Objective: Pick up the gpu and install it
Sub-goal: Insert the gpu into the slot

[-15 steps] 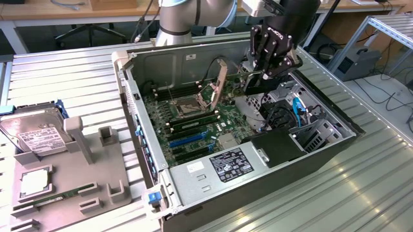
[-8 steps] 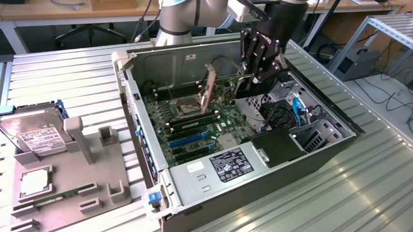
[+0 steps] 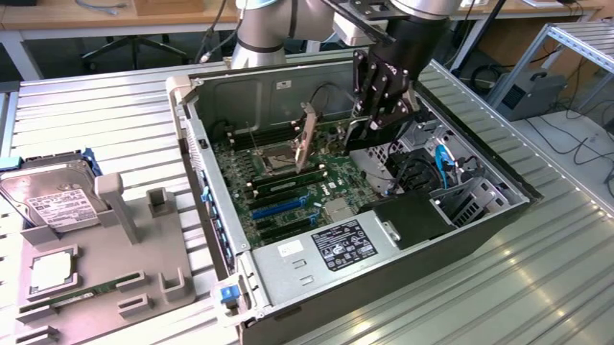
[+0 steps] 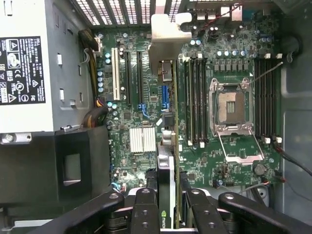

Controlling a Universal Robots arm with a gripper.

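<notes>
Green-boarded and thin, the gpu [image 4: 165,165] with its black cooler face and silver end bracket is standing on edge inside the open grey metal computer case [image 3: 206,180], over the green motherboard [image 4: 146,97] beside the memory slots. The black two-fingered gripper [image 4: 170,214] is clamping the card's end opposite the bracket. Outside the case, a silver boxy hard drive [image 3: 53,198] is standing on edge at the exterior view's left.

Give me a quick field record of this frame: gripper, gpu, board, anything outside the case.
gripper: fingers shut on the gpu
gpu pose: on edge, over the motherboard, inside the open case
seated in slot: cannot tell
CPU socket: uncovered, beside the gpu
hard drive: on the grey fixture, exterior view's left
</notes>
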